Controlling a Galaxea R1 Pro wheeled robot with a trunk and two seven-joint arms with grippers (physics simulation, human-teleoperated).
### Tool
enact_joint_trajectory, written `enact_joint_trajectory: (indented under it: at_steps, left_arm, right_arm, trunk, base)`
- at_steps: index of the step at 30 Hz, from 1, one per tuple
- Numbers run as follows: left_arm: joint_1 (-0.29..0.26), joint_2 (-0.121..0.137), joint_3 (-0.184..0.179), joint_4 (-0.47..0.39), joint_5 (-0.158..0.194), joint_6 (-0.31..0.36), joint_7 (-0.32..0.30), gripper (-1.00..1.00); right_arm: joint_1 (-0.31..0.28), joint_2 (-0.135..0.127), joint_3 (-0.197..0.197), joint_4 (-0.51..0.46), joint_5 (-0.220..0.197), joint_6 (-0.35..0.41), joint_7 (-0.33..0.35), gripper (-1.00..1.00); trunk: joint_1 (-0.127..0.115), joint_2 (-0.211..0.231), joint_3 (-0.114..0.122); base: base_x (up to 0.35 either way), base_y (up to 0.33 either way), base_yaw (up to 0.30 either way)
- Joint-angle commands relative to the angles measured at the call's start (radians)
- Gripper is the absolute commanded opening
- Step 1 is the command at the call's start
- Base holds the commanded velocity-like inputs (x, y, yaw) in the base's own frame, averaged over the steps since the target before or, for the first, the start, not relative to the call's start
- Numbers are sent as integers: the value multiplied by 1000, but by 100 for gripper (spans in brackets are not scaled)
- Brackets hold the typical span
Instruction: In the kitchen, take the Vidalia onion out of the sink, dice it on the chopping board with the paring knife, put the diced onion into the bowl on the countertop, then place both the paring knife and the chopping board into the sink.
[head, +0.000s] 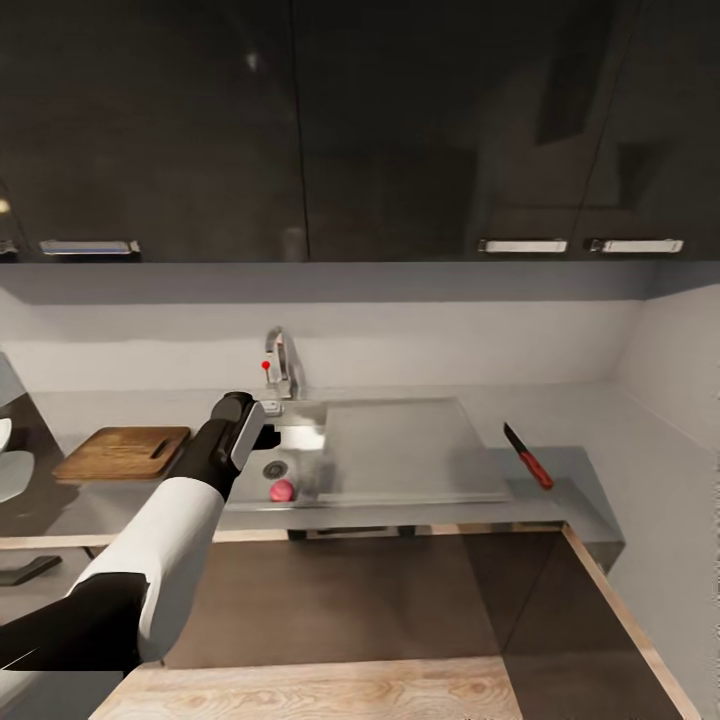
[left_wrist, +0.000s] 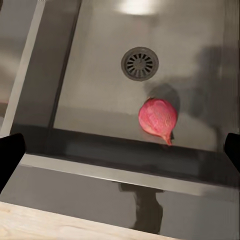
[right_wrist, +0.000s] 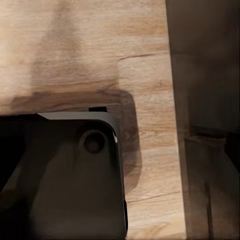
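Note:
The pinkish-red Vidalia onion (head: 282, 490) lies in the steel sink (head: 300, 440) near its front wall, a little in front of the drain. My left gripper (head: 262, 432) hangs above the basin, over and slightly behind the onion. In the left wrist view the onion (left_wrist: 158, 119) lies between and beyond the two wide-apart black fingertips (left_wrist: 10, 156); the gripper (left_wrist: 120, 155) is open and empty. The brown chopping board (head: 125, 452) lies on the countertop (head: 590, 470) left of the sink. The red-handled paring knife (head: 528, 456) lies right of the drainer. A white bowl (head: 12, 462) shows partly at the left edge.
A chrome tap (head: 283, 365) with a red dot stands behind the basin. The flat drainer (head: 405, 450) fills the sink's right side. Black wall cabinets (head: 400, 130) hang overhead. The right wrist view looks down on wood-plank floor (right_wrist: 145, 165) and a dark grey part of the robot (right_wrist: 65, 180).

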Motion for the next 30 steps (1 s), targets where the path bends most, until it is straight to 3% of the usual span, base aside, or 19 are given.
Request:
enact_joint_trajectory:
  at_steps: [1,15,30]
  left_arm:
    - [-1,0,3,-1,11,2,9,100]
    - [-1,11,2,9,11,2,9,100]
    - [-1,50,3,98,9,2,9,100]
  right_arm:
    - [-1,1,9,1,-10,3,-2,100]
    - [-1,2,9,1,-10,15,-3,100]
    - [-1,8,9,1,-10,15,-3,100]
  trunk:
    - [1,-2,-2]
    - [1,-2,-1]
    - [1,-2,0]
  base:
    - [3,-4,-147]
    - [93,-7,-51]
    - [13,-1,-32]
